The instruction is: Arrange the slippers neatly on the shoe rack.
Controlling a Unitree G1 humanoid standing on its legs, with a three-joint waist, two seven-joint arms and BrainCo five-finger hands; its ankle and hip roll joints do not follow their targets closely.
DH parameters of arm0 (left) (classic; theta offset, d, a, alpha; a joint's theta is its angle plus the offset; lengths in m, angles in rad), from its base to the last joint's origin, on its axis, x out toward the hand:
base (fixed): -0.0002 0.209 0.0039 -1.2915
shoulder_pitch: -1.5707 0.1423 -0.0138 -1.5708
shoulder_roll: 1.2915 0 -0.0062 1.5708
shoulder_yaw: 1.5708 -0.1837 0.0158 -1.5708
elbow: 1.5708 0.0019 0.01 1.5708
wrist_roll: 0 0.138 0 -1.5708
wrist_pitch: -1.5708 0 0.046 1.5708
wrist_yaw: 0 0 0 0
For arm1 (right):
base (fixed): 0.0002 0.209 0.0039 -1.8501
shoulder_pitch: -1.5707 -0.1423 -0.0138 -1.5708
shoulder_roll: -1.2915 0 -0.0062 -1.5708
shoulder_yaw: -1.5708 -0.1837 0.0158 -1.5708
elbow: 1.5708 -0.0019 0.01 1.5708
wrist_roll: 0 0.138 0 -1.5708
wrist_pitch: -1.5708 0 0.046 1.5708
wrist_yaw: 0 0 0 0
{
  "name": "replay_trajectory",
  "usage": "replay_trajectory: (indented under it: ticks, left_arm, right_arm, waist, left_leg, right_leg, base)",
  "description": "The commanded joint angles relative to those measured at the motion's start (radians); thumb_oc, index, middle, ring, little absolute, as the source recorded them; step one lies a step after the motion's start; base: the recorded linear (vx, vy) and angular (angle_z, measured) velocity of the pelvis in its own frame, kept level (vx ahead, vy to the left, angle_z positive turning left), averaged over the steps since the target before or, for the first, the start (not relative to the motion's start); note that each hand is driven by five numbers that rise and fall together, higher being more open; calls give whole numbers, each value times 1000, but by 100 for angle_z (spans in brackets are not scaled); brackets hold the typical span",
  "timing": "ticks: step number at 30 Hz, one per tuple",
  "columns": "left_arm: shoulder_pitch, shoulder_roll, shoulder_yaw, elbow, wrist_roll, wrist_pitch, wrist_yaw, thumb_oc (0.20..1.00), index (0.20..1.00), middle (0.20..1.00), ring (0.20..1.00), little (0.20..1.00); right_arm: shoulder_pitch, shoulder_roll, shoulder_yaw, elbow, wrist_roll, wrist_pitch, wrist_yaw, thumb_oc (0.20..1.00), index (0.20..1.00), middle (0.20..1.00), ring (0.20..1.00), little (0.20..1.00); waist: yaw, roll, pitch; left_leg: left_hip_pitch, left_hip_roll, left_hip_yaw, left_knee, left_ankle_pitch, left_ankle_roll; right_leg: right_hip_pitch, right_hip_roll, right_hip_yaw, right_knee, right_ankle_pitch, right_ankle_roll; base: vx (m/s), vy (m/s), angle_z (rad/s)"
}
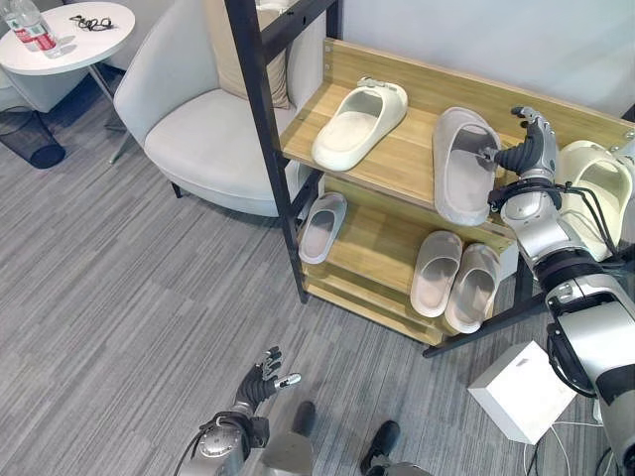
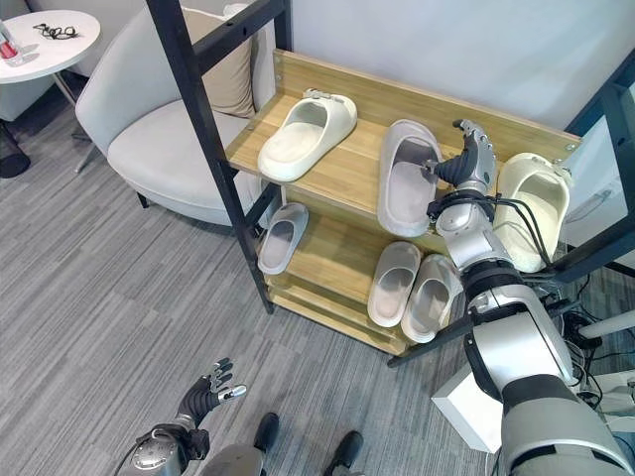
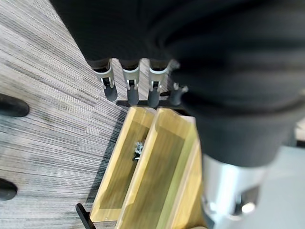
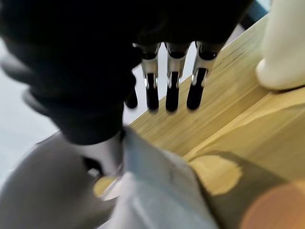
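Just beyond the right hand [image 2: 468, 159] fingertips, a grey slipper [image 2: 407, 178] lies on the top shelf [image 2: 342, 169], the thumb seemingly touching its strap while the fingers start closing to grip it. Placement looks nearly done; next, square it beside the cream slipper [image 2: 303, 134], while the left hand [image 2: 210, 389] hangs loosely open

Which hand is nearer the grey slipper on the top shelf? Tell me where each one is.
Right. The right hand is at the grey slipper, its thumb against the strap. The left hand hangs low over the carpet, well away from the rack.

Your shoe rack [image 1: 417, 159] stands right of the armchair [image 1: 198, 129] — three slippers [image 1: 359, 124] on its top shelf, three below, a box [image 1: 523, 391] beside it.
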Motion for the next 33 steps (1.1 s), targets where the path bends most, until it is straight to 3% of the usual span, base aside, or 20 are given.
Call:
replay_trajectory:
  ticks: [1,4,7,10,11,13,14,16,17,20,21,24,25,26,30,33]
  left_arm:
    - [-55,13,-17,-29,-29,-38,28,1000,1000,1000,1000,1000]
    - [-57,8,-8,-32,-24,-36,41,1000,1000,1000,1000,1000]
    - [-51,-12,27,-42,0,-29,61,1000,1000,1000,1000,1000]
    - [-33,-21,60,-58,28,-29,57,1000,1000,1000,1000,1000]
    - [-31,-20,58,-59,28,-29,57,1000,1000,1000,1000,1000]
    - [-4,-17,79,-84,44,-25,48,1000,1000,1000,1000,1000]
    - [7,-18,84,-88,49,-18,45,1000,1000,1000,1000,1000]
    - [19,-17,87,-91,48,-10,33,1000,1000,1000,1000,1000]
    - [26,-19,87,-86,48,0,25,1000,1000,1000,1000,1000]
    - [29,-22,88,-82,45,4,22,1000,1000,1000,1000,1000]
    - [31,-24,89,-73,40,1,16,1000,1000,1000,1000,1000]
    - [33,-28,94,-64,42,-10,4,1000,1000,1000,1000,1000]
    - [33,-28,94,-64,42,-10,4,1000,1000,1000,1000,1000]
    - [30,-27,94,-64,47,-17,1,1000,1000,1000,1000,1000]
    - [26,-31,99,-47,54,-31,-4,1000,1000,1000,1000,1000]
    - [20,-36,106,-23,54,-40,-6,1000,1000,1000,1000,1000]
  right_arm:
    - [-79,-50,32,-51,67,0,-57,200,200,200,200,200]
    - [-34,-33,-9,-163,74,-4,-90,200,200,200,200,200]
    - [199,27,-164,-623,20,-38,-151,200,200,200,200,200]
    - [386,56,-275,-892,-13,-93,-130,200,200,200,200,200]
    - [392,57,-278,-898,-14,-90,-128,200,200,200,200,200]
    - [509,111,-347,-1100,11,-163,-106,200,200,200,200,200]
    - [544,174,-330,-1200,147,-238,-36,200,200,200,200,200]
    - [570,221,-269,-1264,362,-300,96,200,200,200,200,200]
    - [584,268,-180,-1319,611,-344,234,200,200,200,200,200]
    - [591,283,-122,-1348,714,-340,306,200,200,200,200,200]
    - [599,315,4,-1365,898,-310,437,200,200,200,200,200]
    - [612,325,170,-1341,1008,-231,552,200,200,200,200,200]
    - [611,325,170,-1341,1008,-231,552,200,200,200,200,200]
    - [628,333,260,-1305,1056,-184,614,200,200,200,200,200]
    - [669,326,337,-1234,1038,-131,663,200,200,200,200,200]
    - [704,309,370,-1138,933,-104,669,200,200,200,200,200]
  waist:
    - [25,-16,16]
    - [8,-8,12]
    - [-27,12,6]
    - [-57,17,-3]
    - [-56,17,-5]
    - [-78,21,-15]
    - [-90,21,-19]
    - [-98,20,-21]
    - [-99,18,-23]
    - [-102,16,-26]
    - [-99,13,-31]
    - [-88,9,-35]
    - [-90,8,-37]
    - [-80,5,-37]
    - [-70,1,-36]
    - [-64,-1,-30]
  left_leg:
    - [-1,-42,9,61,-167,49]
    - [12,-43,13,55,-170,51]
    - [40,-39,31,41,-173,58]
    - [50,-37,35,31,-168,61]
    - [54,-35,35,31,-172,60]
    - [71,-29,44,17,-168,59]
    - [81,-24,53,7,-163,56]
    - [92,-19,61,-3,-158,53]
    - [100,-13,66,-9,-154,49]
    - [100,-12,67,-16,-146,47]
    - [104,-9,68,-29,-135,41]
    - [103,-5,64,-35,-127,32]
    - [101,-6,63,-35,-126,33]
    - [96,-5,56,-35,-121,30]
    - [89,-3,41,-35,-116,25]
    - [83,-1,31,-35,-113,21]
  right_leg:
    - [137,-20,31,1,-200,72]
    - [140,-22,41,1,-197,72]
    - [143,-21,66,1,-198,68]
    - [143,-22,70,1,-200,65]
    - [146,-20,72,1,-203,65]
    - [148,-17,84,1,-206,65]
    - [150,-15,89,1,-208,65]
    - [155,-13,92,1,-210,63]
    - [160,-11,92,1,-212,60]
    - [160,-11,88,1,-213,59]
    - [160,-10,82,1,-214,57]
    - [161,-8,73,1,-212,53]
    - [160,-8,71,1,-212,53]
    - [158,-8,63,1,-210,51]
    - [159,-7,44,1,-210,48]
    - [161,-7,29,1,-212,49]
  base:
    - [-8,4,4]
    - [-21,9,3]
    - [-32,3,-2]
    - [-13,-36,0]
    - [-9,-51,-1]
    - [-45,-59,-18]
    - [-74,-56,-25]
    - [-79,-60,-21]
    - [-60,-46,-24]
    - [-51,-31,-9]
    - [-61,-32,9]
    - [-54,-28,7]
    - [-52,-20,5]
    - [-50,-21,4]
    - [-33,-15,20]
    - [-10,-2,7]
